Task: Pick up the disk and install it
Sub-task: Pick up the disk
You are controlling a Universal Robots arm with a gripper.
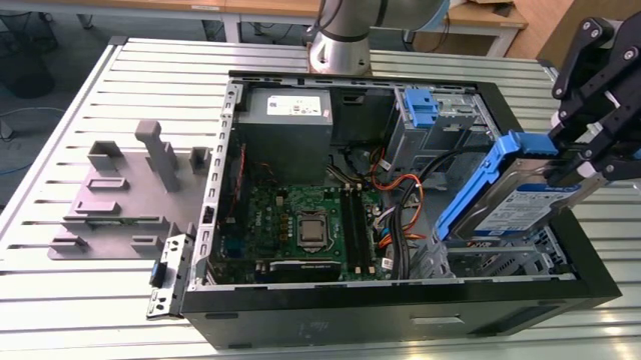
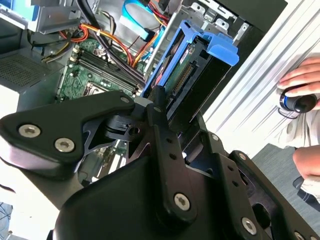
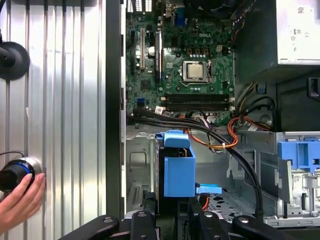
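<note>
Exterior view: disk (image 1: 521, 206) is off the worktop (image 1: 100, 315), held up in the air and steeply tilted, label side facing the camera, blue rail along its upper edge, over the metal drive cage (image 1: 486, 259) in the corner of the open computer case (image 1: 401, 307) on the exterior view's right. Not seated in the cage. Pincer (image 1: 579, 161) is clamped onto the disk's upper end, black fingers pressed on either side, nothing else in its grip. Second wrist view: same grip from behind, pincer (image 2: 165, 107) fingers flat against the disk (image 2: 192, 70), blue carrier end pointing away. First wrist view: disk (image 3: 179, 175) seen end-on as a blue block just ahead of the pincer (image 3: 172, 210), cage floor below it. Inside the case: green motherboard (image 1: 300, 225) in the middle, grey power-supply box (image 1: 285, 112) at the far corner, bare blue bracket (image 1: 421, 109) in the far bay, orange and black cables (image 1: 406, 202) between board and cage. Arm base (image 1: 346, 37) stands behind the case. Grey fixture (image 1: 125, 195) sits on the worktop on the exterior view's left, right next to the case. Person's hand (image 3: 17, 200) rests against a round knob (image 3: 12, 172) on the worktop beside the case.
</note>
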